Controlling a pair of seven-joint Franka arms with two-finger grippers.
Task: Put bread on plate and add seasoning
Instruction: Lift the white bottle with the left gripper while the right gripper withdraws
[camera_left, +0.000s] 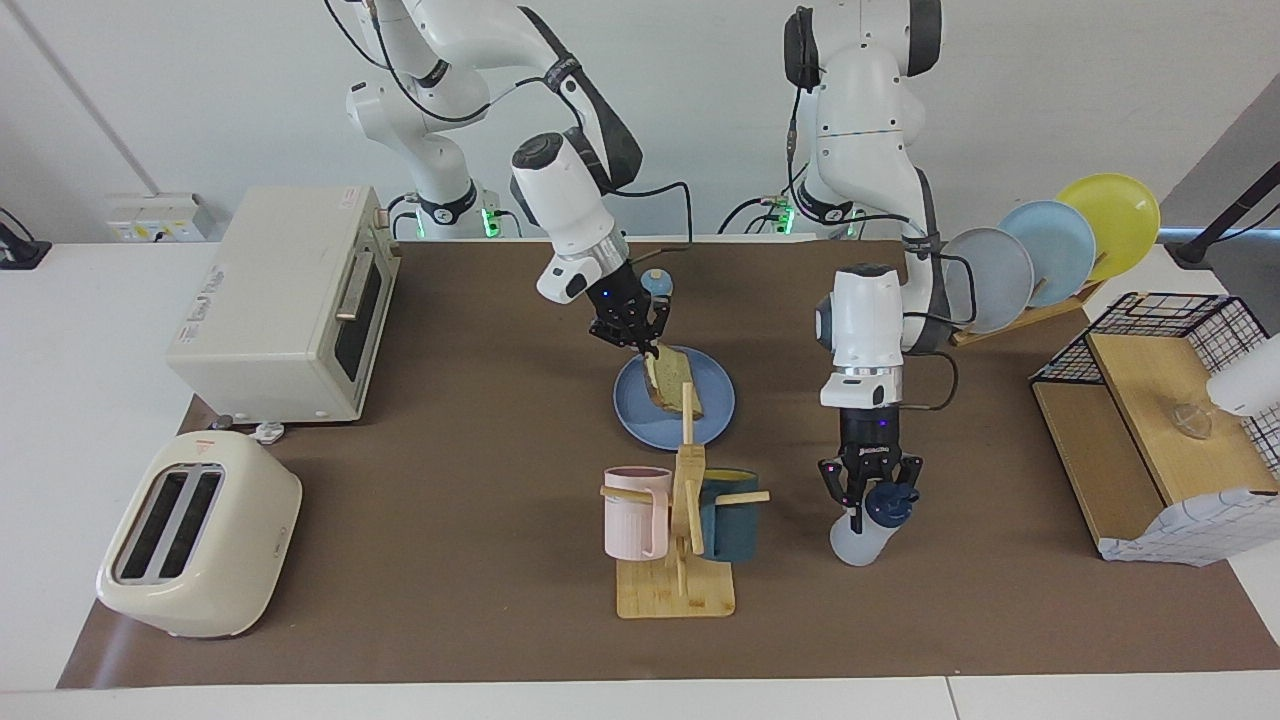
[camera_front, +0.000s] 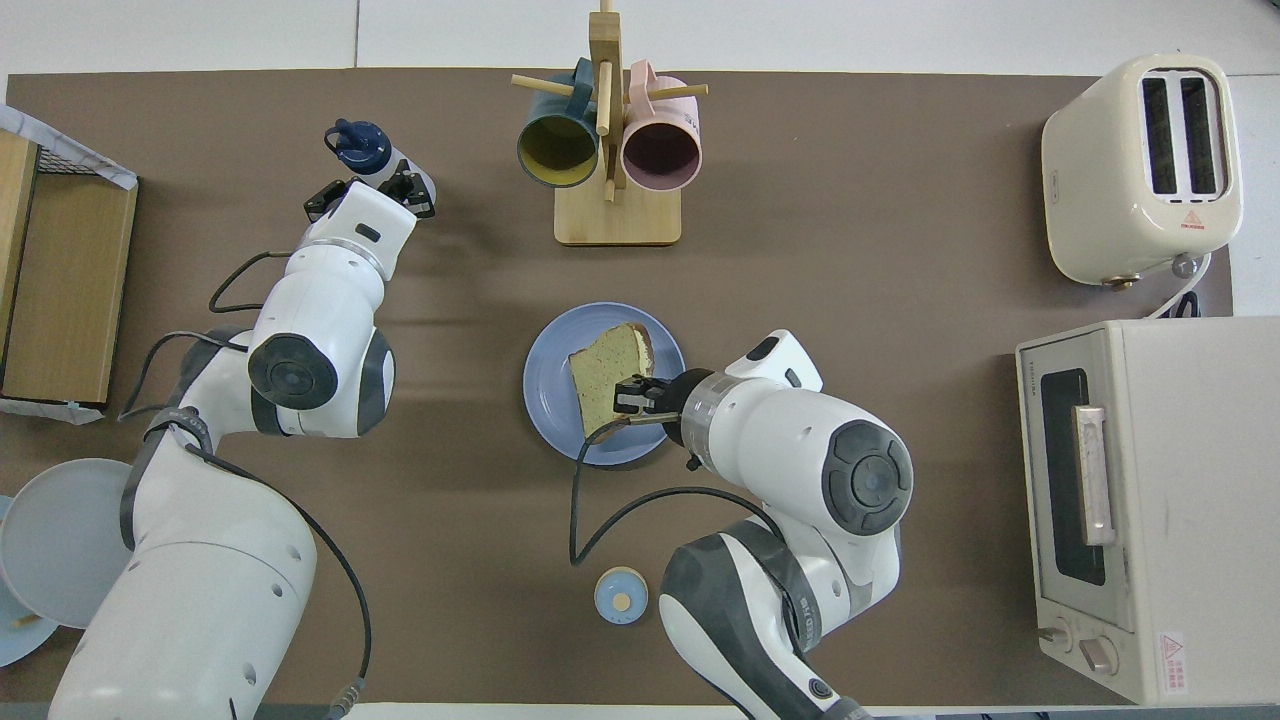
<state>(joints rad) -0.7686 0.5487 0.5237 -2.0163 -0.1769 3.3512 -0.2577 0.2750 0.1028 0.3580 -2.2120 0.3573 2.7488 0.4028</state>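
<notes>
Brown matting covers the table (camera_left: 450, 450). At mid-table the right gripper (camera_left: 650, 349) pinches the robot-side edge of the bread (camera_left: 672, 378), which leans with its lower edge on the blue plate (camera_left: 640, 415). Toward the left arm's end, near the edge farthest from the robots, the left gripper (camera_left: 868, 500) clasps the seasoning (camera_left: 866, 525) just under its navy cap.
</notes>
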